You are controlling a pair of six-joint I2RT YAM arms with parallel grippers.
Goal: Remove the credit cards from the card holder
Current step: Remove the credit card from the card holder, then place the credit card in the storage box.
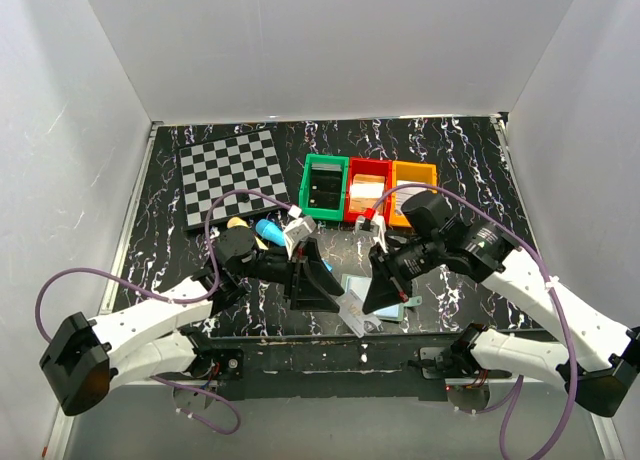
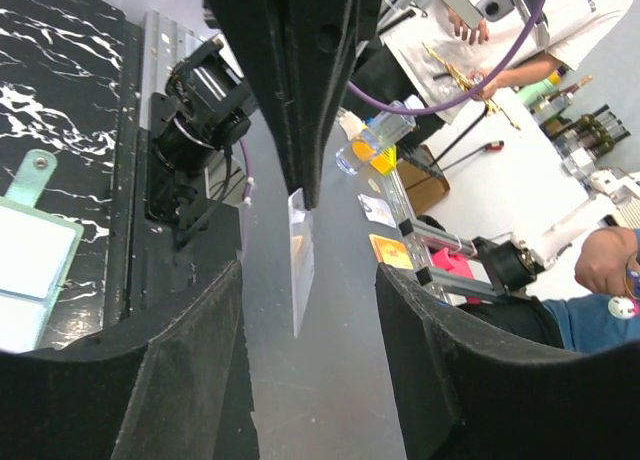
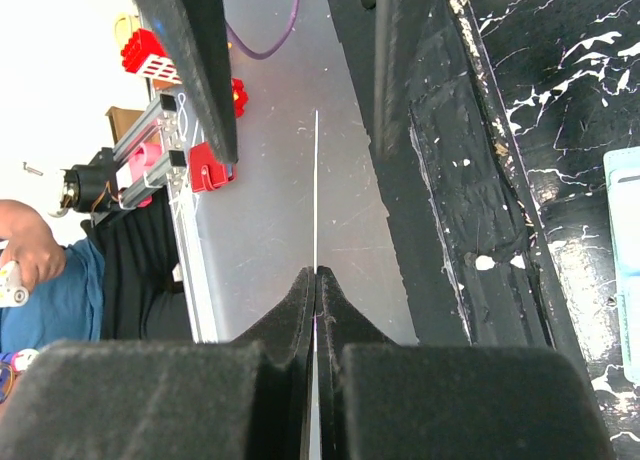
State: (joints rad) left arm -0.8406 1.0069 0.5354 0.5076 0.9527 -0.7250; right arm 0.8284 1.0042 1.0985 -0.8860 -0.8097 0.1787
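Note:
My right gripper (image 1: pixel 378 298) is shut on a thin pale credit card (image 1: pixel 358 318) and holds it up near the table's front edge. In the right wrist view the card (image 3: pixel 316 180) shows edge-on as a white line rising from the closed gripper (image 3: pixel 316 272). My left gripper (image 1: pixel 325 285) is open and empty. In the left wrist view its gripper (image 2: pixel 310 280) faces the card (image 2: pixel 300 260), whose lower end hangs between the spread fingers without touching them. The card holder (image 1: pixel 405 306) lies open on the table under the right gripper. Its pale panels show between the grippers, and its tab (image 3: pixel 625 260) at the right.
A checkered board (image 1: pixel 232 175) lies at the back left. Green (image 1: pixel 325 187), red (image 1: pixel 367 190) and orange (image 1: pixel 412 172) bins stand in a row at the back middle. Small blue (image 1: pixel 268 228) and beige (image 1: pixel 237 223) objects lie beside the left arm.

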